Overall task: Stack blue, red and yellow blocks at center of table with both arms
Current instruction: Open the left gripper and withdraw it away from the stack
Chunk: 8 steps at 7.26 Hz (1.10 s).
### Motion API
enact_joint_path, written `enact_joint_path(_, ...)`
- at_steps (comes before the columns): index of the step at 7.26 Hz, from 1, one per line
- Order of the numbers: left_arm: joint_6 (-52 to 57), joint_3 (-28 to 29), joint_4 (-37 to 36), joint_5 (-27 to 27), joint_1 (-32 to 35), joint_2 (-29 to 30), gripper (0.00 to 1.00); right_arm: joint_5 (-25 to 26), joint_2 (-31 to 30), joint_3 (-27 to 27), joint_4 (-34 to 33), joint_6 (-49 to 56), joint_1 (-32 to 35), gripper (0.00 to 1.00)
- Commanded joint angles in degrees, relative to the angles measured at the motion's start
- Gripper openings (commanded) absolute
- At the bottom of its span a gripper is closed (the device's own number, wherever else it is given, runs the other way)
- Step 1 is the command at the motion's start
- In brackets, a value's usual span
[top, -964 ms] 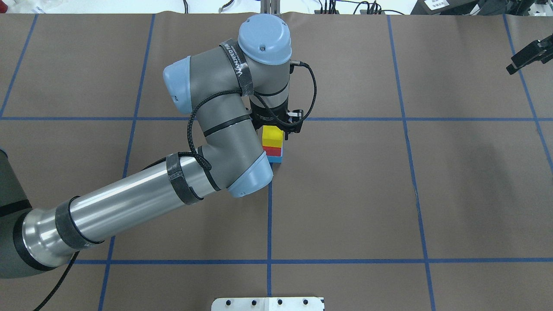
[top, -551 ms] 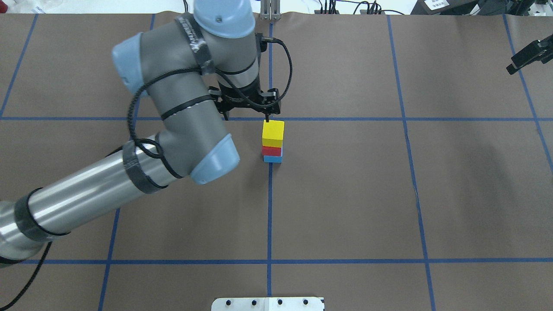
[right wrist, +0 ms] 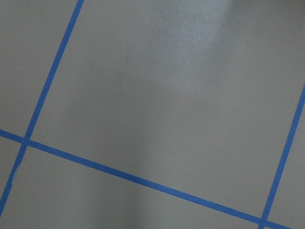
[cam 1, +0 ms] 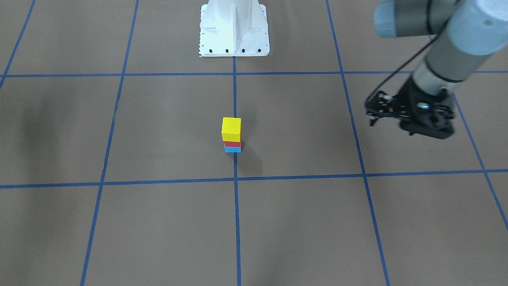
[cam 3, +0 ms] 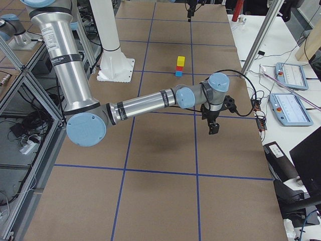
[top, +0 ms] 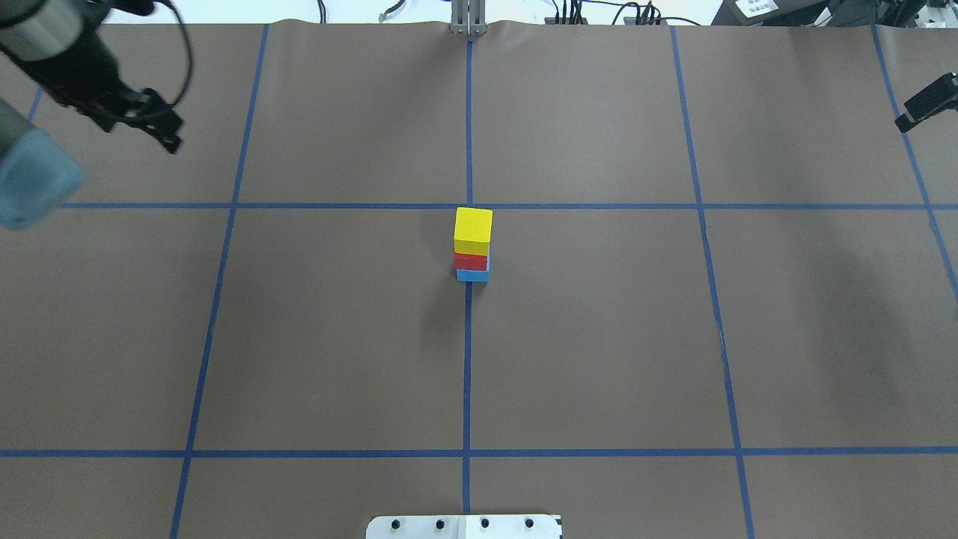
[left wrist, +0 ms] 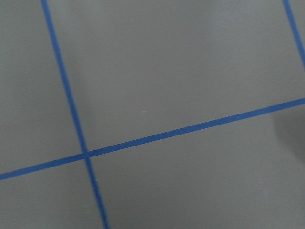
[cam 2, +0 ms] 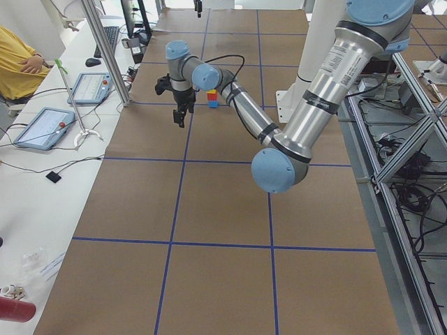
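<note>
A yellow block [top: 473,227] sits on a red block [top: 471,262], which sits on a blue block [top: 472,276], forming an upright stack at the table's center. The stack also shows in the front-facing view [cam 1: 231,129]. My left gripper [top: 168,135] hangs above the far left part of the table, far from the stack; it looks open and holds nothing, and it shows at the right in the front-facing view [cam 1: 373,113]. My right gripper [top: 924,105] is at the far right edge, away from the stack; it is open. Both wrist views show only brown table cover.
Blue tape lines [top: 468,359] form a grid on the brown cover. The white robot base plate [cam 1: 234,39] stands at the robot's side. In the left view an operators' desk with tablets [cam 2: 42,127] and a metal pole [cam 2: 105,52] runs along the table's left side in the picture.
My left gripper has let go of the yellow block, risen and swung away to the far left. The stack stays in place. The right gripper shifted slightly right.
</note>
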<state>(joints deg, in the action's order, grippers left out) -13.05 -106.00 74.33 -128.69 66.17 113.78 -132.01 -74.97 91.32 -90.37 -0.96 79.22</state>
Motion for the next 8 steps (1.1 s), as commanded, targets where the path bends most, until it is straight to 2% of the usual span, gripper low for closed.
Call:
enact_joint_path(1, 20.37, -0.34, 1.86, -2.01, 14.72, -15.70, 1.00, -4.28, -5.33, 0.08, -0.24, 6.47, 6.87, 1.00)
enact_joint_path(2, 23.91, 1.92, 6.49, -0.53, 18.60, -22.13, 1.00, -4.66, -8.85, 0.61, 0.28, 7.37, 8.04, 1.00)
enact_joint_path(3, 24.04, 3.68, 12.54, -0.51, 20.03, -25.51, 1.00, -4.14, -10.01, 0.79, 0.46, 10.33, 8.66, 0.99)
enact_joint_path(4, 23.95, 3.70, 15.64, -0.86, 21.35, -28.06, 1.00, -3.70, -10.46, 0.61, 0.46, 10.28, 8.84, 1.00)
enact_joint_path(5, 23.60, 3.70, 15.85, -1.82, 22.93, -29.31, 1.00, -3.70, -11.07, 0.79, 0.37, 9.67, 8.84, 1.00)
enact_joint_path(7, 23.25, 3.70, 14.81, -9.70, 26.28, -30.99, 1.00, -3.78, -11.17, 0.61, 0.54, 8.09, 8.84, 1.00)
enact_joint_path(8, 23.86, 3.61, 15.49, -10.61, 26.72, -31.68, 1.00, -3.96, -11.25, 0.87, 0.72, 5.12, 8.84, 1.00)
